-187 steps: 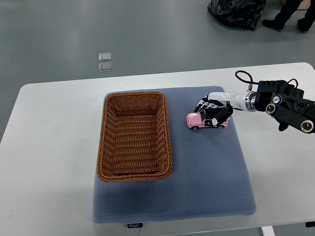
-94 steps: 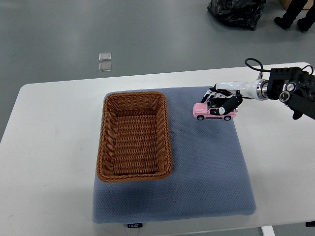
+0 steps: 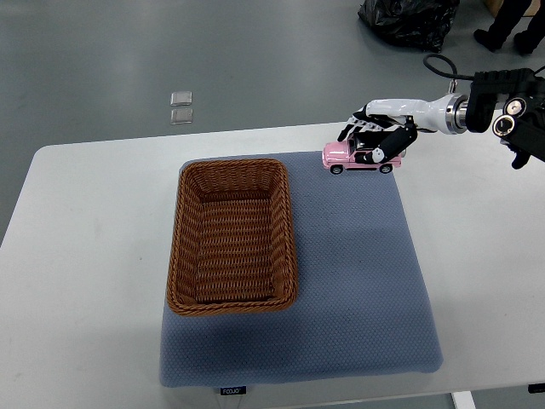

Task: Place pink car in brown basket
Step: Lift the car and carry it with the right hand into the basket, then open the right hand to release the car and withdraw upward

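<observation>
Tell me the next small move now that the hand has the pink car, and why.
Probably carry it toward the picture's left, over the brown basket. The right hand is shut on the pink car, which appears lifted above the blue mat's far edge, still right of the basket, whose inside looks empty.

The pink car [image 3: 358, 158] is a small toy with dark wheels and a dark open cabin, level and side-on with its nose pointing left, held in the curled fingers of the right hand [image 3: 380, 138] over the far edge of the blue-grey mat. The brown basket [image 3: 233, 235] is a rectangular woven wicker tray, upright and empty, lying on the mat's left half, well apart from the car.
</observation>
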Robot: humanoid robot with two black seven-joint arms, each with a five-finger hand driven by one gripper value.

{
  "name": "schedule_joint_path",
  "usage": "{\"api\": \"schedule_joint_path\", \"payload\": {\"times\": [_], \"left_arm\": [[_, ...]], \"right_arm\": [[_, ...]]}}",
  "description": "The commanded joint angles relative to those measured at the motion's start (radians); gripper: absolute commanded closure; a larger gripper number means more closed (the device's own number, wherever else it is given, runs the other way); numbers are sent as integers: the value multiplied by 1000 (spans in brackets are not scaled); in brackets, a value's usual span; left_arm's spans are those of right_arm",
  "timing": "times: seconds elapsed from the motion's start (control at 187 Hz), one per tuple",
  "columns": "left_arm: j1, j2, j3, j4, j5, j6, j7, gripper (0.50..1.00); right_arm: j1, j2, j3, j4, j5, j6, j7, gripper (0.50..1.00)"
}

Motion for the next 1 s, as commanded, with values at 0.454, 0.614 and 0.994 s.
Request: {"api": "schedule_joint_path", "payload": {"times": [0.454,0.614,0.994], "left_arm": [[0,0,3,-3,2,0,0,500],[0,0,3,-6,2,-2,-1,500],[0,0,2,-6,2,-2,0,500]], "right_arm": [[43,355,-30,-127,39,-53,-7,1000],[1,427,-38,-170,29,-82,-3,1000],[-89,505,-39,-214,23,-176,0,946]]}}
